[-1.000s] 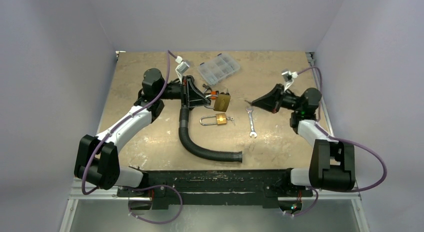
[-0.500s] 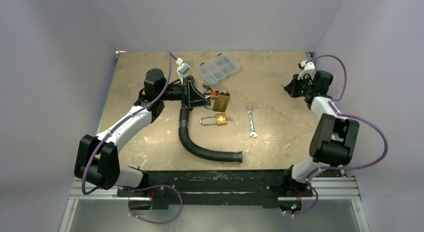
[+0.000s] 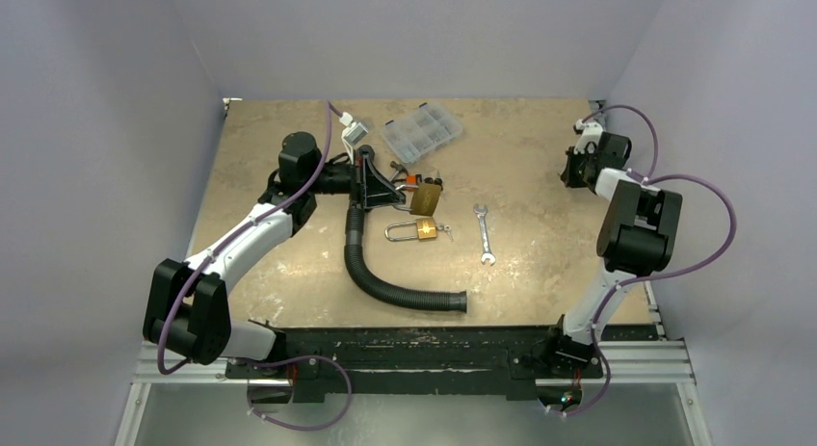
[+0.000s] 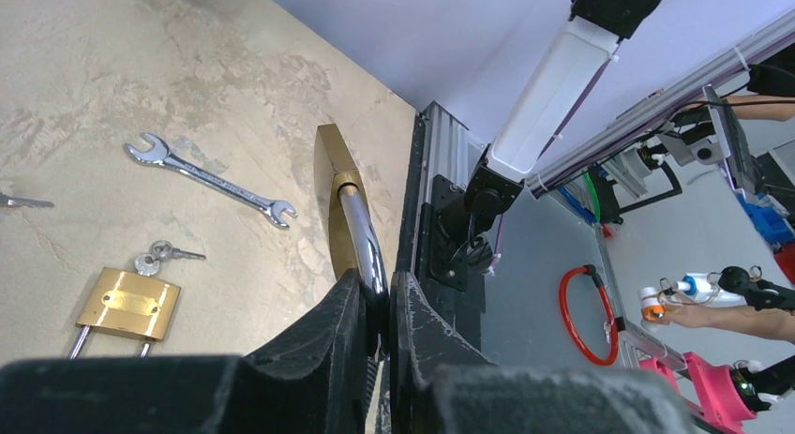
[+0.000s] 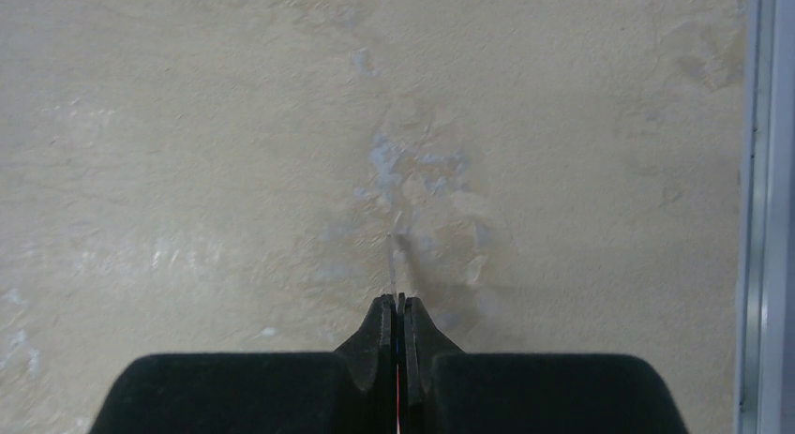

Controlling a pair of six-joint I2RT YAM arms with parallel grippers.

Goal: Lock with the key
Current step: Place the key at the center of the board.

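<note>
- Tan table [image 3: 540, 263] between lavender walls.
- Left gripper [image 4: 378, 298], mid-table, clamps the shackle of a raised padlock [image 4: 330, 200].
- Right gripper [image 5: 398, 307], far right, is pressed closed; I cannot tell if it holds anything.
- Keys [image 4: 161, 256] lie beside a second padlock [image 4: 127, 305].
- Best to hold the lock steady and bring the key in straight.

I'm working in a robotics lab — plain walls [image 3: 434, 32] are boxing in my table [image 3: 279, 263], alu rails [image 4: 448, 153] edging it — other rigs' pink fixture [image 4: 708, 378] sitting beyond.
</note>
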